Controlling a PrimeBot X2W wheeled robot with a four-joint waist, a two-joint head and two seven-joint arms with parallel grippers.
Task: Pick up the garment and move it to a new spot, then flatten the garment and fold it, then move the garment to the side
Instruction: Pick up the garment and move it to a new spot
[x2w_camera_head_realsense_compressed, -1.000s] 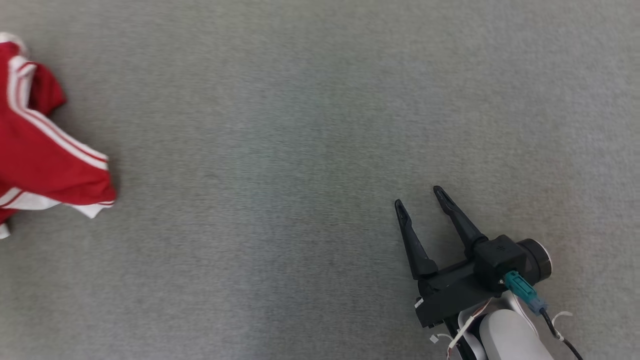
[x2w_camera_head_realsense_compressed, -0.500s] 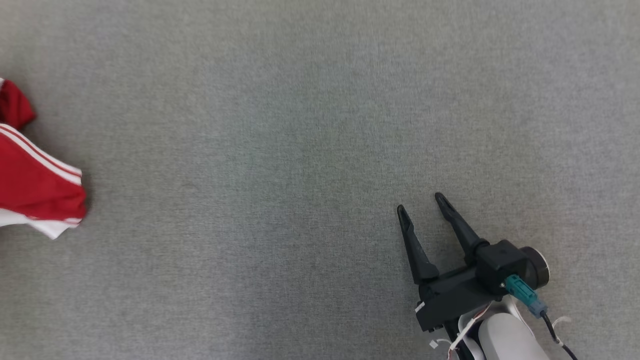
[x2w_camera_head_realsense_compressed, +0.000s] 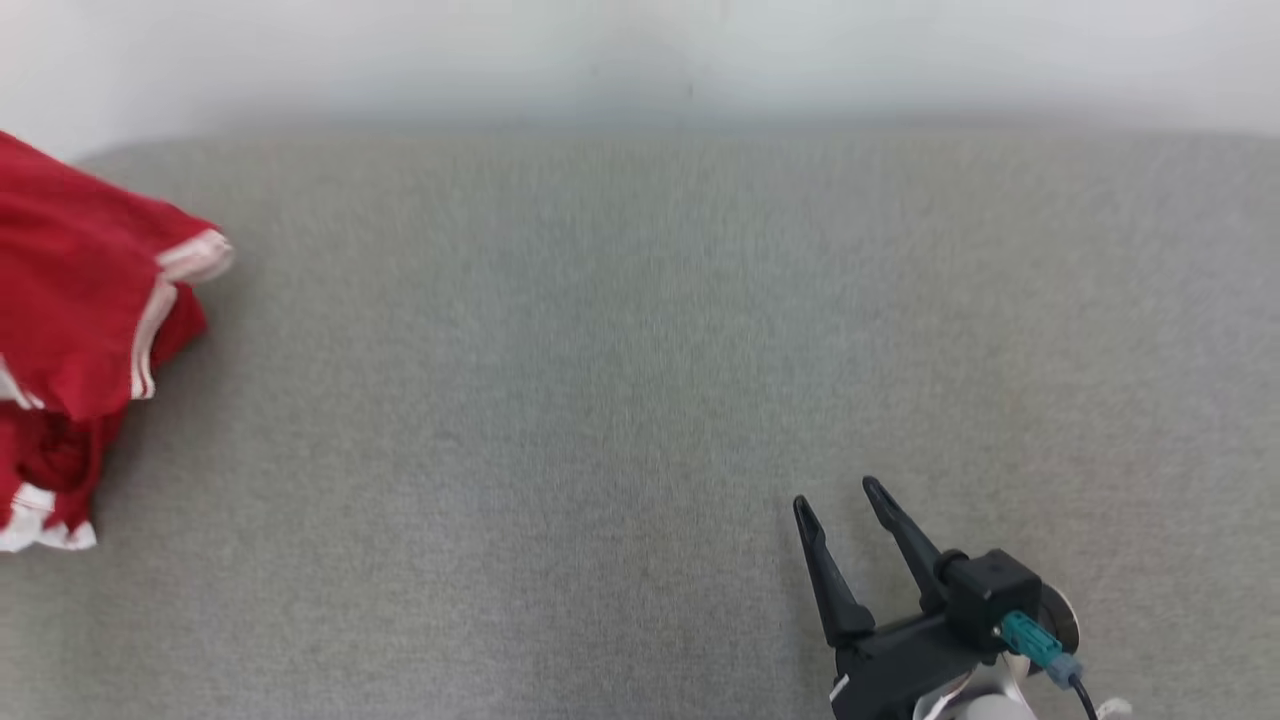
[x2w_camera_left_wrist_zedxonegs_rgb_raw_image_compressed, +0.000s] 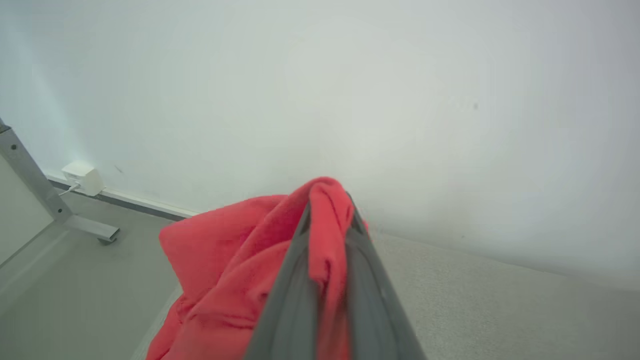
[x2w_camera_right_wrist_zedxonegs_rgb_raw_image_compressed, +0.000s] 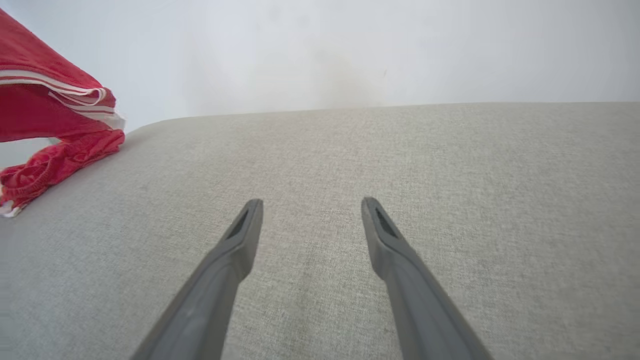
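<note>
So the red garment (x2w_camera_head_realsense_compressed: 80, 300) with the white stripes is way over at the left edge of the grey surface (x2w_camera_head_realsense_compressed: 600, 400), all bunched up. The left pincer (x2w_camera_left_wrist_zedxonegs_rgb_raw_image_compressed: 327, 220) is clenched on a fold of it, with the cloth squeezed between the two fingers and drooping down from there, pale wall (x2w_camera_left_wrist_zedxonegs_rgb_raw_image_compressed: 400, 100) behind it. Over on the near right, the right pincer (x2w_camera_head_realsense_compressed: 835, 493) is released, fingers spread wide just above the surface and well apart from the garment.
</note>
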